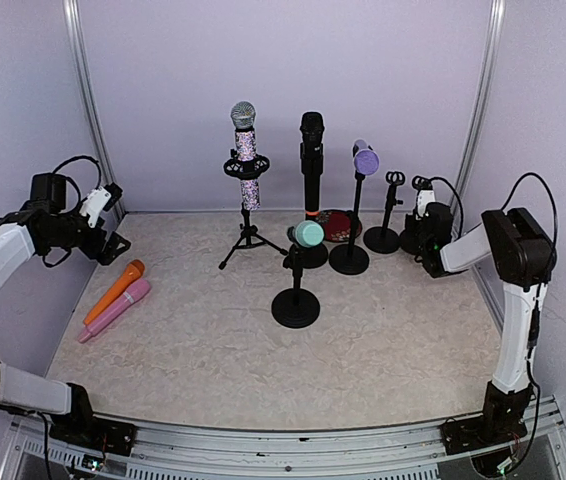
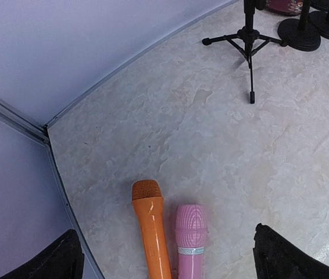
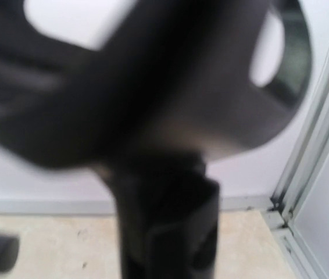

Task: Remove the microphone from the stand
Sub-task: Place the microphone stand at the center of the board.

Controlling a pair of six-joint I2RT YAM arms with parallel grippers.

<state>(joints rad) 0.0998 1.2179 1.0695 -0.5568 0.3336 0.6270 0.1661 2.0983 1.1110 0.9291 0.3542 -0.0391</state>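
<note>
Status, right claw (image 1: 423,235): jaws stand almost closed, low beside an empty stand (image 1: 421,200) at the far right of the table (image 1: 393,350). A blurred black post and clip fill its wrist view, so whether the jaws pinch that post cannot be determined. Left claw (image 1: 113,222): jaws at full spread, holding nothing. Directly below it, an orange microphone (image 2: 151,232) and a pink microphone (image 2: 190,238) lie side by side.

Four microphones sit in stands. The purple microphone (image 1: 365,158) is nearest, left of the right claw and above it, beyond a second empty stand (image 1: 393,205). The black microphone (image 1: 311,160) is further left. The teal microphone (image 1: 308,234) is left and nearer the arm bases. The glitter microphone (image 1: 246,150) on its tripod (image 1: 248,240) is furthest.

Recommended procedure, as judged:
1. Open the right claw and back clear of the empty stand.
2. Raise it to the purple microphone's handle, below the head.
3. Close on the handle, not on the clip.
4. Draw along the handle's axis. A sideways pull would likely tip the round base (image 1: 349,259).
</note>
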